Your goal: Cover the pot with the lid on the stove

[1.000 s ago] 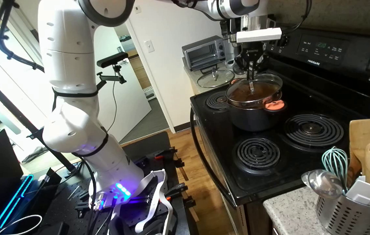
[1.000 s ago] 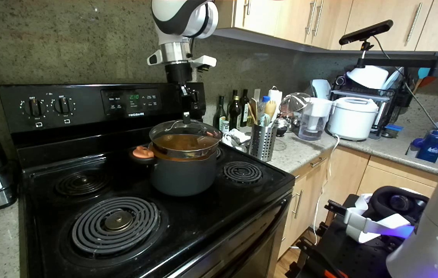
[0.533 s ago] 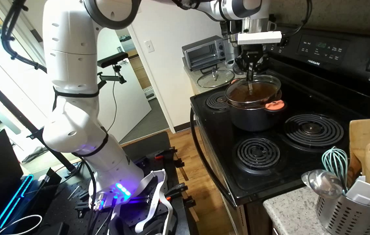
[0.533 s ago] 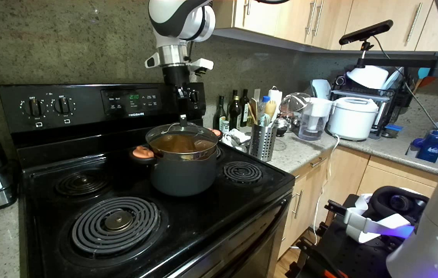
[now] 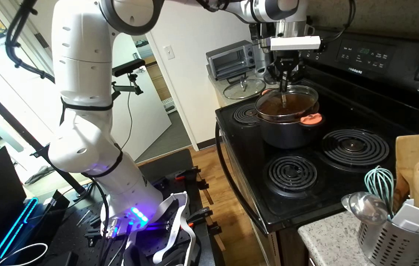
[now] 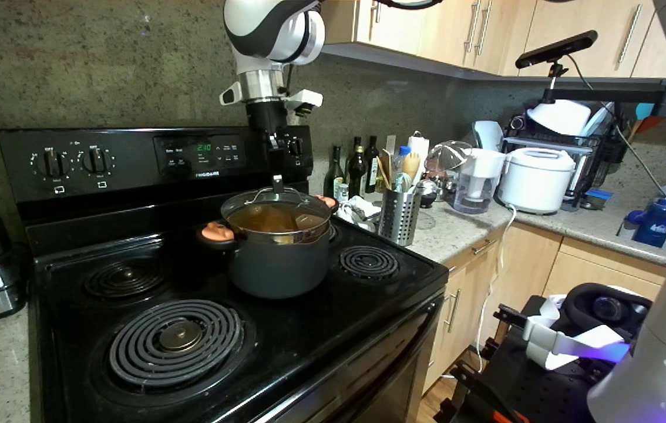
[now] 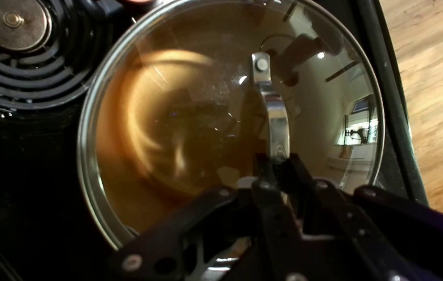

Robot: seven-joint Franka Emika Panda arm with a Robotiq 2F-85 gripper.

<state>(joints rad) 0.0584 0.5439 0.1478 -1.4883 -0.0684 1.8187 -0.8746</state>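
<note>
Clamping its handle [image 7: 277, 121], the hand [image 7: 277, 166] holds the lid [image 7: 221, 113] over the pot [image 5: 287, 136] on the stove [image 5: 329, 197]; in an exterior view, utensil holder [image 5: 394, 242] at five o'clock, wood floor [image 5: 221, 207] at seven.

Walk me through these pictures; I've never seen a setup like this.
The big white machine is a robot arm. Two pictures are taken from outside it; the third looks down from its wrist. The black gripper at the arm's end works as its hand. It is closed on the metal handle of a glass lid, held over a dark pot. I can't tell whether lid and pot touch. The pot stands between the coil burners of a black stove. In an exterior view, a second lid sits near a toaster oven, and a steel holder carries kitchen tools.
</note>
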